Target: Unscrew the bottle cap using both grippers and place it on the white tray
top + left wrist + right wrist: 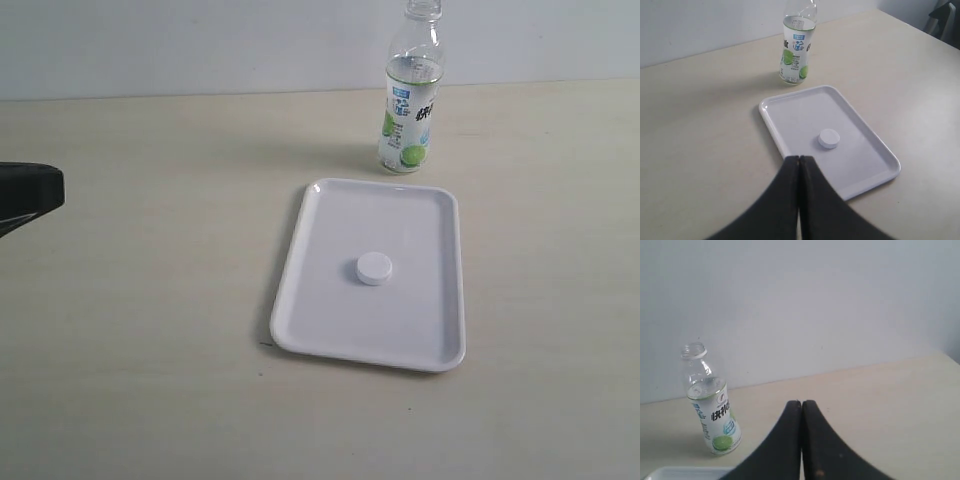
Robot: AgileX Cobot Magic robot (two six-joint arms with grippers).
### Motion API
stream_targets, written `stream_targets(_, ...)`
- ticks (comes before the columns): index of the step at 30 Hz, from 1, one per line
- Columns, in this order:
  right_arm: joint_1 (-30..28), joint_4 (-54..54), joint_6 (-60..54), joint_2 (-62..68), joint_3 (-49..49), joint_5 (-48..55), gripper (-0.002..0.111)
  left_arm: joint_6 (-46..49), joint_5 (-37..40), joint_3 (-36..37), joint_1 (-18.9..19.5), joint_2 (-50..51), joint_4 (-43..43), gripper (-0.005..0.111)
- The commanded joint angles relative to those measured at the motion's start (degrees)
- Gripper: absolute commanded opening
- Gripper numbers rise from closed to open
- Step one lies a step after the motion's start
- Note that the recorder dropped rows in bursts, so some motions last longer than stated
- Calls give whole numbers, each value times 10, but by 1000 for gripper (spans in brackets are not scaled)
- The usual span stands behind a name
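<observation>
White plastic, small and round: one bottle cap [373, 268], lying flat near the middle of the white tray [330, 330], touching nothing else. Seen from the left wrist, the left gripper [799, 158] hangs high above the table [150, 300], well off to the tray's left side. The cap sits well below its fingertips, far from them. Left fingers [785, 190] pressed flat together, no gap along the seam, nothing between them, nothing touched. One bottle [410, 120], upright, neck open, stands on the table farther out past those fingertips, just beyond the tray's far short edge and clear of the rim. Clear liquid partway up; lime label faces the cameras. One tray only, lying flat. Right gripper [801, 402] held higher and more level, pointed toward the pale wall [840, 315] where it meets the table. Right fingers [785, 440] likewise closed tight against each other, empty, in contact with nothing. The bottle stands ahead of them and off to one side, well apart; a sliver of tray rim shows beside their base. Exterior view catches only a dark arm part [30, 190] at the left edge, far from tray and cap; the right arm does not show there. Count: two grippers, one cap, one bottle, one tray.
</observation>
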Motion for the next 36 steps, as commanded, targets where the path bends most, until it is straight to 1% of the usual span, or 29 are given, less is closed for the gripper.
stream_targets(1, 27, 6, -20, -87, 46, 23, 0, -1, -1, 2, 0, -1, 1, 0)
stream_targets(4, 44, 6, -17, -129, 92, 35, 0, -1, -1, 2, 0, -1, 1, 0)
stream_targets(9, 46, 20, 7, -145, 154, 28, 0, -1, -1, 2, 0, -1, 1, 0)
stream_targets(17, 46, 31, 4, -164, 164, 4, 0, -1, -1, 2, 0, -1, 1, 0)
stream_targets(18, 46, 59, -18, -178, 164, 5, 0, -1, -1, 2, 0, -1, 1, 0)
stream_targets(20, 46, 168, -130, -208, 164, 9, 0, -1, -1, 2, 0, -1, 1, 0)
stream_targets(23, 46, 421, -429, -255, 164, 18, 0, -1, -1, 2, 0, -1, 1, 0)
stream_targets(25, 46, 529, -580, -275, 164, 29, 0, -1, -1, 2, 0, -1, 1, 0)
stream_targets(27, 46, 579, -647, -284, 164, 49, 0, -1, -1, 2, 0, -1, 1, 0)
stream_targets(28, 46, 591, -661, -285, 164, 66, 0, -1, -1, 2, 0, -1, 1, 0)
stream_targets(30, 46, 599, -666, -285, 164, 105, 0, -1, -1, 2, 0, -1, 1, 0)
stream_targets(32, 46, 604, -665, -285, 170, 120, 0, -1, -1, 2, 0, -1, 1, 0)
stream_targets(34, 46, 606, -681, -285, 191, 88, 0, -1, -1, 2, 0, -1, 1, 0)
stream_targets(35, 46, 624, -703, -285, 204, 69, 0, -1, -1, 2, 0, -1, 1, 0)
stream_targets(36, 46, 664, -750, -285, 207, 45, 0, -1, -1, 2, 0, -1, 1, 0)
